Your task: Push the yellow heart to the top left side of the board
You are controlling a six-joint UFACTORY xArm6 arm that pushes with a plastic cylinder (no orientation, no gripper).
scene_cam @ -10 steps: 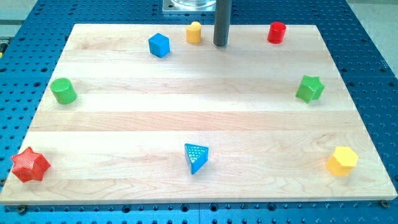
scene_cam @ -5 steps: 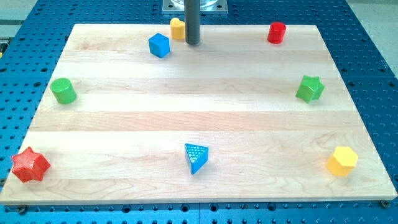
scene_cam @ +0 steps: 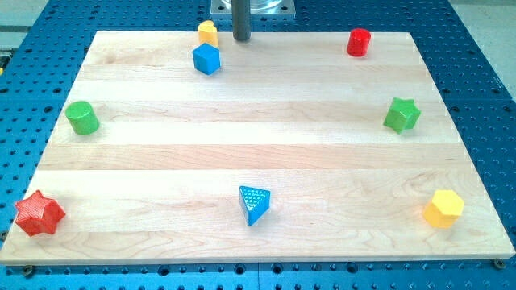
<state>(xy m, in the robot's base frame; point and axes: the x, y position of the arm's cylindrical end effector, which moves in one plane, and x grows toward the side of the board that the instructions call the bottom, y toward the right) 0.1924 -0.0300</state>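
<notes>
The yellow heart sits at the board's top edge, left of the middle, just above the blue cube. My tip is a dark rod end at the top edge, a short way to the right of the yellow heart and apart from it.
A red cylinder is at the top right, a green star at the right, a yellow hexagon at the bottom right. A blue triangle is at the bottom middle, a red star bottom left, a green cylinder at the left.
My tip has moved left along the top edge and the yellow heart has slid left ahead of it, ending above the blue cube. The other blocks have not moved.
</notes>
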